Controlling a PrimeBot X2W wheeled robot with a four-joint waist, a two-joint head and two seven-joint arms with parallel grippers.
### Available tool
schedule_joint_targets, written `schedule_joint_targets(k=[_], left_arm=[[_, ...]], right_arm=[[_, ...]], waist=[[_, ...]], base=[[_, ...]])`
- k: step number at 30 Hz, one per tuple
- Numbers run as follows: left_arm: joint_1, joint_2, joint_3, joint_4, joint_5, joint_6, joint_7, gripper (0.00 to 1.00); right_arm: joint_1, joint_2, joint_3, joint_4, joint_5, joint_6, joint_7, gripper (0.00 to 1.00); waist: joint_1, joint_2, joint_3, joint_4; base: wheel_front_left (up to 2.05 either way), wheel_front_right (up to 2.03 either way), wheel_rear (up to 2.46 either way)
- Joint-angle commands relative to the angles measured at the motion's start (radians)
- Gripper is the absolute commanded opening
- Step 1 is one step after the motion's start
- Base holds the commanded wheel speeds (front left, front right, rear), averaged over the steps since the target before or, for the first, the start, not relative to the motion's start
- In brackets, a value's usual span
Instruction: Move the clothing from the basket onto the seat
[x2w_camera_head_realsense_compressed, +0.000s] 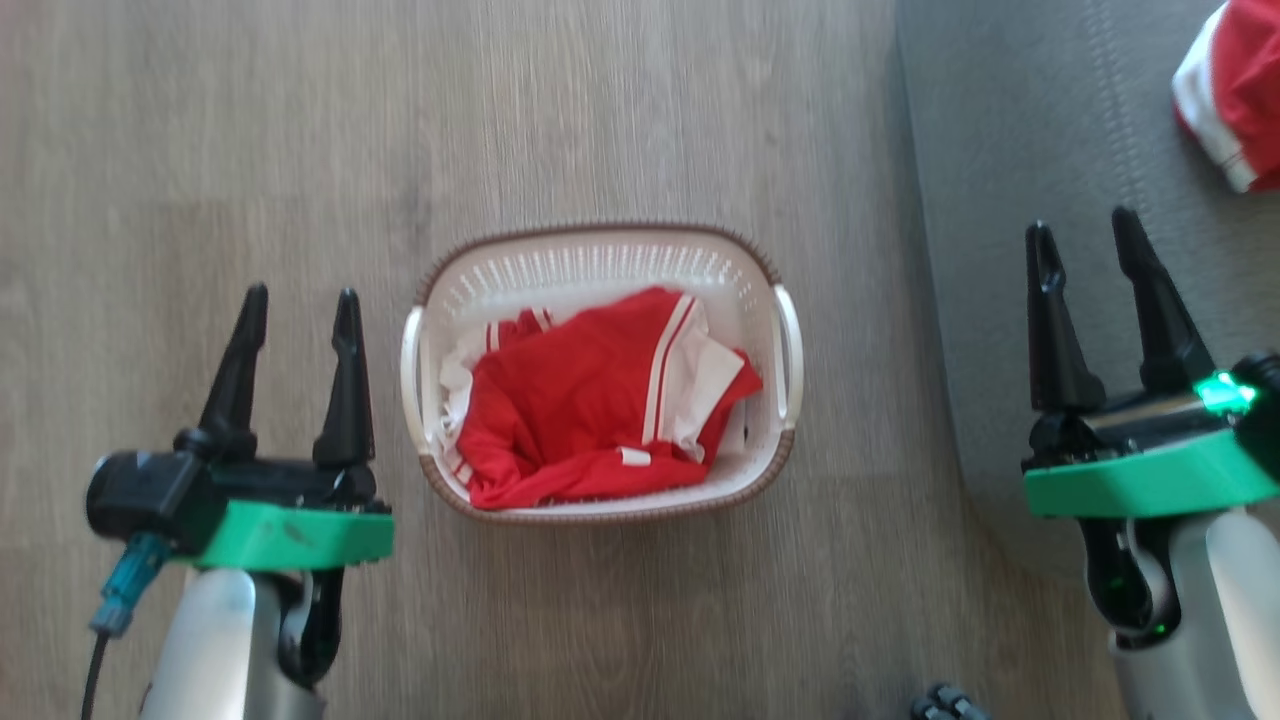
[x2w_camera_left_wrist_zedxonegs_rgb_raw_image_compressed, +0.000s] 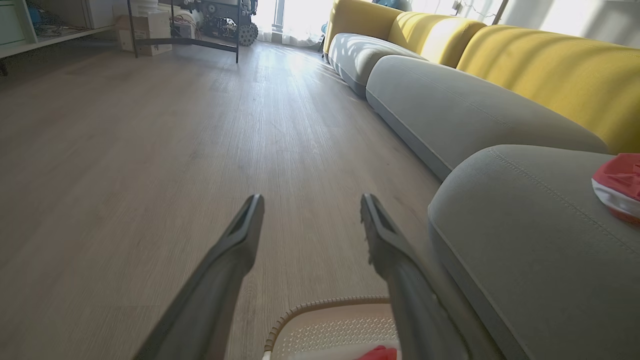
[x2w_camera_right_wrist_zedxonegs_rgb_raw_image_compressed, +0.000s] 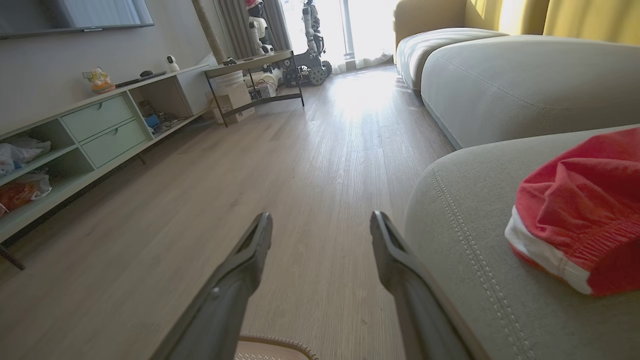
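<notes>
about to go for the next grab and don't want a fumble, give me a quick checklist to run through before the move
1. Left jaws open and empty, beside the basket: ok.
2. Right jaws open and empty, by the seat: ok.
3. Clothing in the basket, nothing covering it from above: ok.
4. Basket upright on the floor, between the two arms: ok.
5. Bare room on the seat beside the red piece lying there: ok.
6. How many pieces the basket holds: cannot tell.
</notes>
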Motion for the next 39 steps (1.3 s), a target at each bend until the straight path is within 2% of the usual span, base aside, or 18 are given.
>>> schedule_joint_targets(k=[1,11,18,29,39], left_arm=[[-0.018,0.009,0.021,-0.029,0.01,-0.001,-0.009,1.0],[-0.14,0.009,-0.051,-0.001,0.007,-0.005,-0.009,1.0],[-0.236,0.008,-0.129,0.093,0.002,-0.006,-0.009,1.0],[-0.483,0.003,-0.247,0.485,-0.013,-0.006,0.02,1.0],[-0.686,-0.003,-0.319,0.846,-0.05,-0.006,0.101,1.0]], right_arm=[[-0.019,-0.005,0.022,-0.039,-0.008,0.0,-0.009,1.0],[-0.111,-0.01,0.028,-0.07,-0.013,0.0,-0.009,1.0],[-0.146,-0.004,0.023,-0.092,-0.015,0.0,-0.009,1.0],[-0.195,0.011,0.027,-0.124,-0.022,0.0,-0.009,1.0],[-0.227,0.039,0.044,-0.148,-0.028,0.0,-0.009,1.0]], waist=[[-0.0001,0.0,0.066,0.001],[-0.0001,0.0,0.229,0.003],[-0.0001,0.0,0.295,-0.009],[-0.0001,0.0,0.381,-0.066],[-0.0001,0.0,0.451,-0.105]], base=[[0.0,0.0,0.0],[0.0,0.0,0.0],[0.0,0.0,0.0],[0.0,0.0,0.0],[0.0,0.0,0.0]])
